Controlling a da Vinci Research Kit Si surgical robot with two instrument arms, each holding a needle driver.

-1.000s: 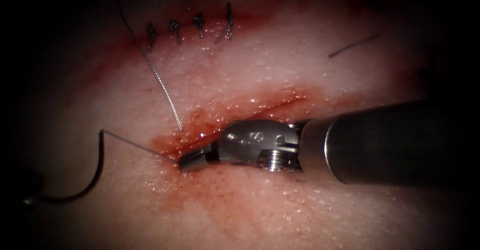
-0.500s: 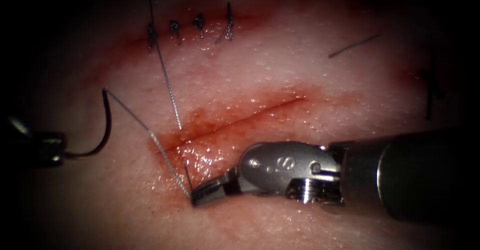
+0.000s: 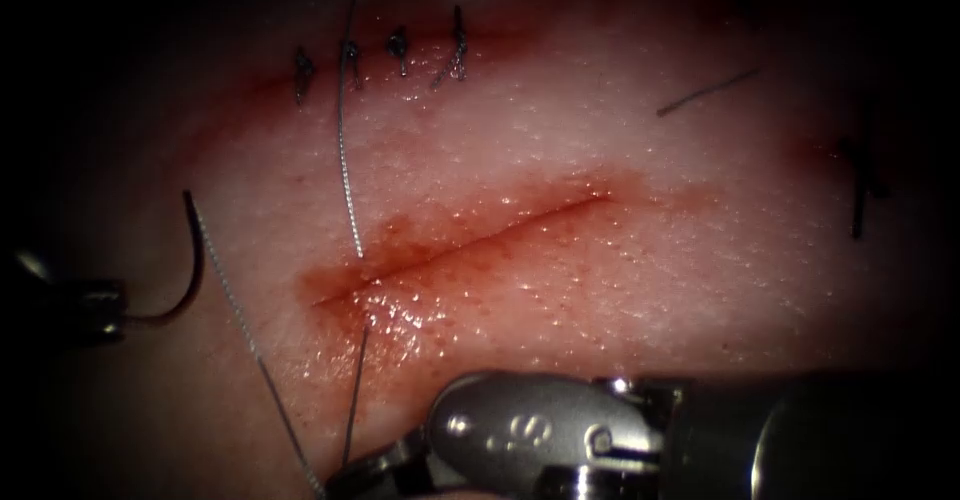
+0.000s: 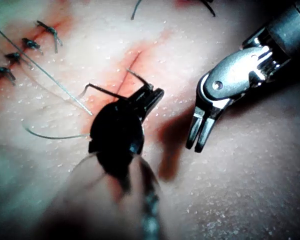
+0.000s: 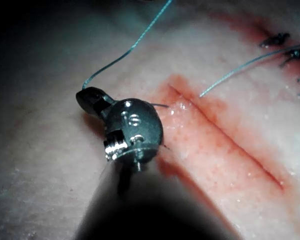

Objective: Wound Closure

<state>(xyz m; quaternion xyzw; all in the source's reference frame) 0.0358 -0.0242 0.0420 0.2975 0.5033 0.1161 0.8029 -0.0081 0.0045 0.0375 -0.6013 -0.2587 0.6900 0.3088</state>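
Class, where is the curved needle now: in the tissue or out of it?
Out. The needle lies clear of the tissue, left of the cut, held near one end by the left tool.

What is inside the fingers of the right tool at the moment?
The right tool's fingers are shut on the thread, below the cut. The left tool holds the needle near its tail, outside the tissue.

Endoscope above-front, two close wrist views along shafts, sharing the cut [image 3: 470, 245] in the tissue [image 3: 620, 160]

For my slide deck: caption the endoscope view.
Left claw holds the needle left of the cut; right claw grips thread.
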